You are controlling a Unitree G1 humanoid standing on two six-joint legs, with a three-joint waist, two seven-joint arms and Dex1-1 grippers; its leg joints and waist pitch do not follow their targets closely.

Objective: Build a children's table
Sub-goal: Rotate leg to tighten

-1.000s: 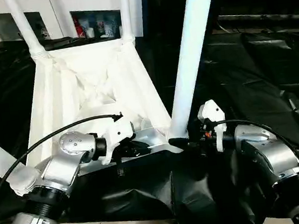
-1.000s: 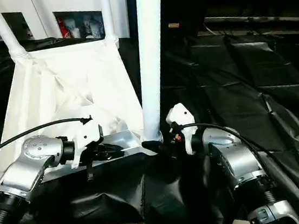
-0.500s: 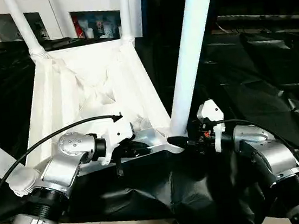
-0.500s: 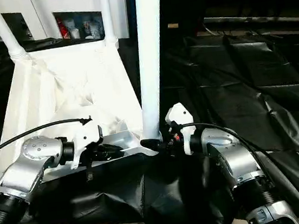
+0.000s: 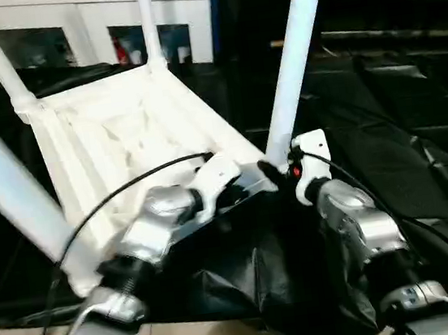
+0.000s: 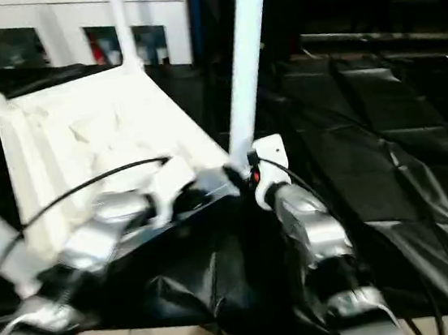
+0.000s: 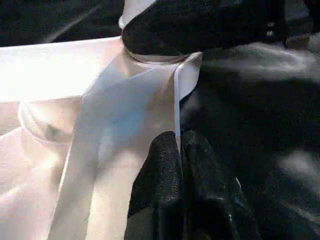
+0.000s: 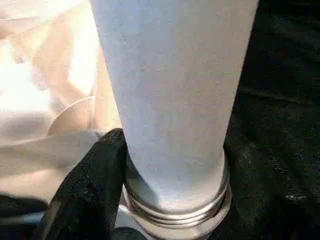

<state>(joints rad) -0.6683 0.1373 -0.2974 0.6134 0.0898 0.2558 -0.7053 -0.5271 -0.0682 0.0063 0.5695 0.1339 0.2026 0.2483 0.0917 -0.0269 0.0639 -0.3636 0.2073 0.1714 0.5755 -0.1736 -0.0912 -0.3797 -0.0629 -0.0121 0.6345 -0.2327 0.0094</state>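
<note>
Already most of the build looks done from where I sit. Largest first: the white tabletop (image 5: 114,140) lies upside down on the black sheeting (image 5: 416,136), ribbed underside up, and I can count four white legs standing out of its corners: two far legs (image 5: 145,22) by the white cabinet (image 5: 91,20), one near leg on my left (image 5: 14,185), and the near-right leg (image 5: 296,52) that I am working on.

At that near-right leg, the right wrist view shows its lower end seated in the round corner socket (image 8: 175,210), with a ringed collar visible at the joint. I judge it is in but perhaps not fully pressed home; I cannot tell how deep it sits.

My right hand (image 8: 170,165) is wrapped around the leg's lower end, fingers (image 8: 92,185) against either side of the tube. My left hand (image 7: 180,165) is clenched on the thin edge of the tabletop's rim beside that socket, steadying it.

What remains, I reckon, is confirming this last leg is firm and then turning the table upright.
</note>
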